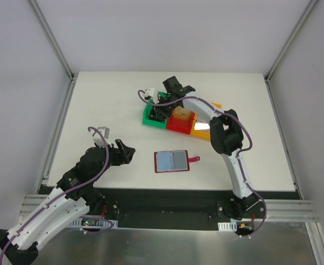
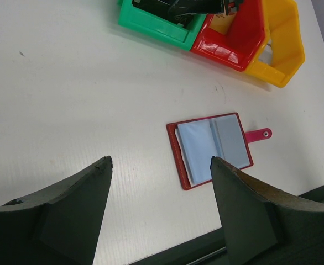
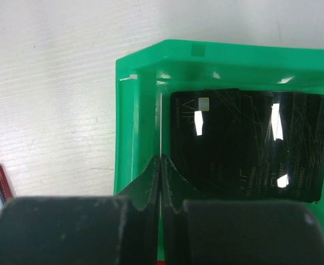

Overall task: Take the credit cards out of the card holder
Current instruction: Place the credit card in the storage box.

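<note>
1. Top view: the card holder (image 1: 173,161) lies open on the bench (image 1: 106,99), long axis running left to right, with its tab (image 1: 196,159) toward the right arm. The left hand (image 1: 126,152) sits near its left edge. It is much nearer than the right hand (image 1: 157,113), which is down in the green bin (image 1: 149,120) farther back.
2. Left wrist: the left hand is spread wide and empty, and the holder lies ahead, slightly right of the gap. I cannot tell whether its pockets hold cards.
3. Right wrist: the right hand is closed. A thin pale line runs on from its tips, possibly a card edge-on. Black credit cards (image 3: 250,143) lie in the bin.
</note>
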